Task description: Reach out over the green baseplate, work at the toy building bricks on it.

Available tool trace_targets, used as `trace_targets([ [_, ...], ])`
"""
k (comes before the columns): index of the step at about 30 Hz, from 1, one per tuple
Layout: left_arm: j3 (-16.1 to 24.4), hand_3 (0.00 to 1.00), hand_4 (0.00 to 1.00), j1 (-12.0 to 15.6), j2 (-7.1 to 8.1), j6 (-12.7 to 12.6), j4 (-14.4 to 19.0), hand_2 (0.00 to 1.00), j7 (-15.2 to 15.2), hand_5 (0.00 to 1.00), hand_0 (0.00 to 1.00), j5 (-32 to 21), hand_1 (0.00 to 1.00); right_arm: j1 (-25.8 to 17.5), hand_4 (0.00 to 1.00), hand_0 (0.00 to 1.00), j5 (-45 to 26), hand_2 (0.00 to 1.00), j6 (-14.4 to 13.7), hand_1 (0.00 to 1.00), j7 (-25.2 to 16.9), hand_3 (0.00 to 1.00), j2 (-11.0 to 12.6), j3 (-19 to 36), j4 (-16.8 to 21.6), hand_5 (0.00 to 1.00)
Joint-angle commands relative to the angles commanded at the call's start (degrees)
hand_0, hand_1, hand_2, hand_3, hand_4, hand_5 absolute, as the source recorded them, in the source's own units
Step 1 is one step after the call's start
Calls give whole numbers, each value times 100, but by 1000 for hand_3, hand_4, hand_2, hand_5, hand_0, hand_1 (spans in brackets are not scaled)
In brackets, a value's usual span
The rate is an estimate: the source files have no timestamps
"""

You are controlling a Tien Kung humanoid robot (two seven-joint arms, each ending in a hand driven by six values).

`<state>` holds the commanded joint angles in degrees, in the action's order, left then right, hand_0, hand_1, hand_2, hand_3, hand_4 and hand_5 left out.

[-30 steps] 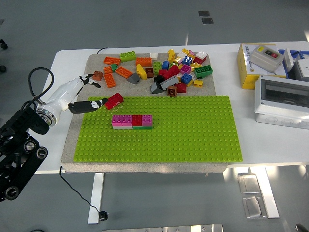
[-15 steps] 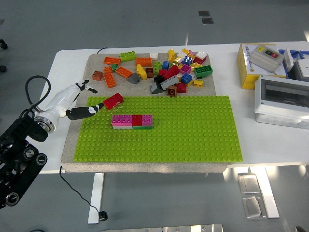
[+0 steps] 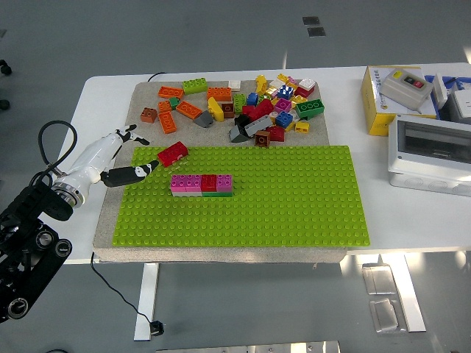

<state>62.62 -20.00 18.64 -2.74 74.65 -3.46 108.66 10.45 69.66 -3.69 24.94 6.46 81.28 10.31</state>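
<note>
baseplate: green, on a grey mat
left hand: low at baseplate's left edge, fingers spread, empty
red brick: just off a fingertip

Plastic bricks on a studded green baseplate, set over a rough grey mat on a smooth white table.
The baseplate and the loose bricks look like hard, slightly glossy plastic, as does the short row of pink and red bricks; the mat beneath appears matt and grainy, like felt or foam. The left hand has a smooth white shell with dark fingers, and the yellow box at right looks like printed cardboard.
</note>
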Motion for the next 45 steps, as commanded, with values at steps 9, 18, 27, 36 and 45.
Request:
trace_targets([
  [9, -307, 738, 725, -359, 22, -253, -385, 998, 182, 463, 939, 36, 959, -64, 562, 649, 30, 666, 47, 568, 74, 763, -48, 23, 0, 998],
  [18, -580, 865, 727, -640, -138, -512, -803, 998, -1, 323, 943, 223, 960, -20, 549, 648, 43, 664, 63, 571, 90, 763, -49, 43, 0, 998],
  [27, -955, 899, 732, -832, -304, -1013, -1256, 998, -318, 322, 943, 197, 960, -12, 541, 648, -101, 660, 32, 572, 52, 762, -45, -16, 0, 998],
  [36, -875, 883, 730, -825, -434, -1252, -1335, 998, -188, 332, 941, 6, 959, 25, 539, 648, -102, 647, 43, 572, 52, 762, -45, 11, 0, 998],
  [45, -795, 869, 732, -1073, -633, -1186, -1613, 998, -453, 333, 938, 145, 958, 63, 538, 648, -113, 647, 37, 568, 44, 762, -30, 30, 0, 998],
])
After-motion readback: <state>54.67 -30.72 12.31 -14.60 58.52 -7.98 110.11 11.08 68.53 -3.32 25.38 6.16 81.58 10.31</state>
